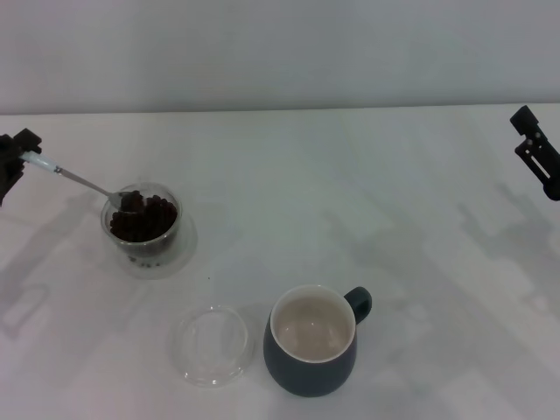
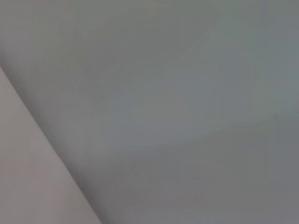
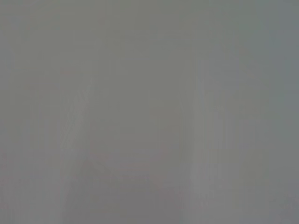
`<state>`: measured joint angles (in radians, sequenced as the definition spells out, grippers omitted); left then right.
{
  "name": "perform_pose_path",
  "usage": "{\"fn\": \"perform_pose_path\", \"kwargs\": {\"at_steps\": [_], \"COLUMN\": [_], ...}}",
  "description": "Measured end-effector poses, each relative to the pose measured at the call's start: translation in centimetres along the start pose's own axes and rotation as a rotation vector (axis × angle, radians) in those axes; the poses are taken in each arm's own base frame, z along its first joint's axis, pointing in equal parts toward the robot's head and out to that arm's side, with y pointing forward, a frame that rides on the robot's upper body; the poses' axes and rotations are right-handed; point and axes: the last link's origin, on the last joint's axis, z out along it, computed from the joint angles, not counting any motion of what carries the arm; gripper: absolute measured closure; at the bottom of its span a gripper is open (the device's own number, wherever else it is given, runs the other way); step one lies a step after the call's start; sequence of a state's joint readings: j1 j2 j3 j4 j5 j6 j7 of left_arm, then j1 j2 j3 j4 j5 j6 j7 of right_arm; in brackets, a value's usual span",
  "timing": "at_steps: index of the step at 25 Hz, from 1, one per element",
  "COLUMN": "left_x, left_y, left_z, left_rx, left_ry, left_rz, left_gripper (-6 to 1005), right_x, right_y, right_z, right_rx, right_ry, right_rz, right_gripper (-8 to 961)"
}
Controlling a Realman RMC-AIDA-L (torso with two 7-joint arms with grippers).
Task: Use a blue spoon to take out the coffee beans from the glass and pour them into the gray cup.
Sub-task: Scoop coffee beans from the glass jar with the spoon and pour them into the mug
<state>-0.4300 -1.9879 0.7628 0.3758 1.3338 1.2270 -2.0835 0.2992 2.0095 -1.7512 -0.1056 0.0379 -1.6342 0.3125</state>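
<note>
From the glass (image 1: 144,224) toward the mug (image 1: 311,342), the table (image 1: 350,192) lies bare, an open diagonal lane. The clear dish (image 1: 211,345) sits just left of the mug, narrowing approach from that side. The mug's right and far sides are open tabletop.

The left claw (image 1: 12,162) is cut off by the head view's left edge, so only a dark fragment shows and its finger spacing cannot be told. The pale handle end of the blue spoon (image 1: 79,180) disappears into that fragment. The right claw (image 1: 537,150) is likewise clipped at the right edge. Coffee beans (image 1: 144,219) lower in the glass (image 1: 143,229) blur into one dark mass. Both wrist views show only featureless grey blur, apart from a diagonal edge in the left one, with nothing identifiable.
</note>
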Motion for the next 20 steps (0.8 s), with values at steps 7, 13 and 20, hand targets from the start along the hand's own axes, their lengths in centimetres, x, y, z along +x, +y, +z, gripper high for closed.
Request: {"fn": "perform_pose_path", "kwargs": {"at_steps": [7, 13, 20], "left_x": [-1.2, -2.5, -4.7], "left_y": [1.2, 2.2, 3.8], "left_z": [1.6, 3.3, 5.0], "left_rx": [-0.052, -0.089, -0.159], "left_ry": [-0.058, -0.125, -0.223], "left_rz": [0.058, 0.106, 0.121], "left_gripper": [873, 873, 872], "right_x": [-0.1, -0.1, -0.2], "right_y": [0.0, 0.0, 0.0], "right_z": [0.0, 0.0, -0.1], "right_rx": [-0.001, 0.001, -0.001], "right_ry": [-0.005, -0.01, -0.017], "right_rz": [-0.004, -0.004, -0.004], "right_gripper": [175, 176, 176]}}
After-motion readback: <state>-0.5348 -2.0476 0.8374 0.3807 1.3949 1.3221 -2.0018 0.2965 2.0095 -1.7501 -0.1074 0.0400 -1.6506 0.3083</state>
